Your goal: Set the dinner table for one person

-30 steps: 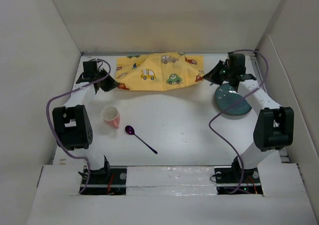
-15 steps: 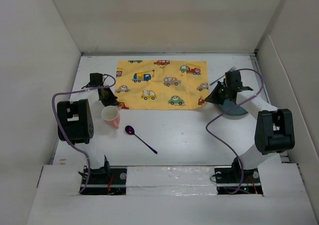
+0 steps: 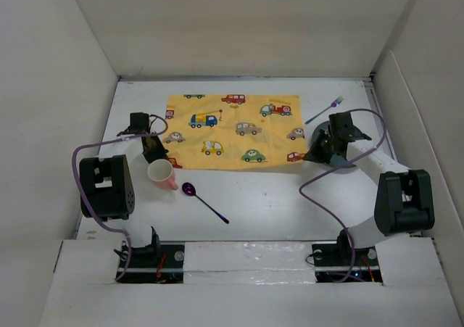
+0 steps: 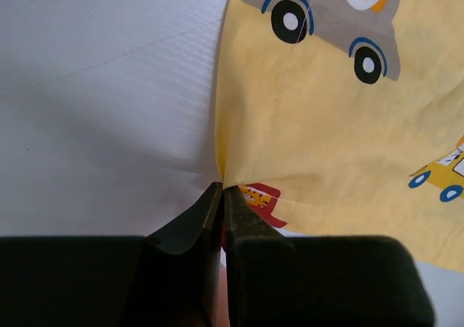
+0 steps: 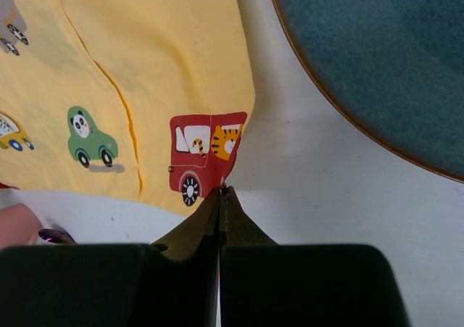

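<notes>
- The left pincer (image 4: 221, 189) is pressed shut on the near-left corner of the yellow car-print placemat (image 3: 232, 131). The right pincer (image 5: 220, 191) pinches its near-right corner.
- The placemat stretches away from both pincers, long axis left to right, flat on the white counter (image 3: 275, 189) that lies under everything.
- The blue plate (image 5: 377, 59) sits just beside the right pincer, nearer that arm.
- A second ago the placemat was bunched at the far edge. Now it is spread and drawn closer.
</notes>
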You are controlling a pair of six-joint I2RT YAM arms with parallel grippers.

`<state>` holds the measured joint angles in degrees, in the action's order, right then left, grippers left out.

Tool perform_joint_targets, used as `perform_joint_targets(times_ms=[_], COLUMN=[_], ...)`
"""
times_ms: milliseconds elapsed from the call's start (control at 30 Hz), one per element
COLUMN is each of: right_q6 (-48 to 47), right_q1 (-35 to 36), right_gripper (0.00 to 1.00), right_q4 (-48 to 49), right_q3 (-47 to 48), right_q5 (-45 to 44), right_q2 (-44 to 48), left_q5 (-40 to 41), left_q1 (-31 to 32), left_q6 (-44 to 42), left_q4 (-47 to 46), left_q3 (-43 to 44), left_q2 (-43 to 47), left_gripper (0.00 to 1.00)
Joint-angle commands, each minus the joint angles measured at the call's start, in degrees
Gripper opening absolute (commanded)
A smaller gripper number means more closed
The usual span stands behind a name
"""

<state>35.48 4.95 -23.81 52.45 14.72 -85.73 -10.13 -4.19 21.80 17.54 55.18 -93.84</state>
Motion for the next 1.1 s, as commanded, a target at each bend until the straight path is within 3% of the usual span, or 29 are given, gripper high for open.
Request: perform_joint_targets(times_ms=[0,133,367,533,633,700,767,933,1067], right_q6=[-1.3,-1.3,-1.3,-1.2,-1.1,-1.8,-2.4,-2.7,-1.0], right_q1=[0.3,-0.2,-0.2,0.3,1.0,2.7,5.5,12.3,12.9], right_gripper=[0.00,0.02,0.36,0.49,0.53,0.26,0.00,0.00,0.00], right_q4=[-1.4,-1.5,-4.0,-7.8,-8.3,-7.4,-7.4,-7.7,-7.9], right_q3=[-0.5,0.3,4.1,10.0,14.1,15.8,18.6,22.9,23.8], right_q5=[-2.2,-2.5,-3.9,-3.4,-3.6,-2.6,-2.3,-9.5,-8.2], right_q2=[1.7,1.4,2.3,5.4,8.5,9.8,10.6,9.8,7.1], left_q5=[1.9,3.2,6.8,6.4,3.2,0.1,-5.2,-17.6,-19.2], left_q1=[1.1,1.6,1.6,1.6,1.6,2.2,2.2,2.2,2.8], left_q6=[-1.1,-0.8,1.0,1.8,2.5,3.4,4.2,5.3,4.3], left_q4=[1.7,1.7,1.4,1.9,1.0,-0.2,-2.9,-7.9,-7.2], left_q3=[-0.5,0.7,5.4,15.2,20.6,22.4,22.5,18.7,14.4], left_q2=[2.0,1.1,4.4,7.5,8.9,10.0,11.8,17.3,22.3], left_gripper=[0.02,0.25,0.57,0.60,0.55,0.31,0.00,0.00,0.00])
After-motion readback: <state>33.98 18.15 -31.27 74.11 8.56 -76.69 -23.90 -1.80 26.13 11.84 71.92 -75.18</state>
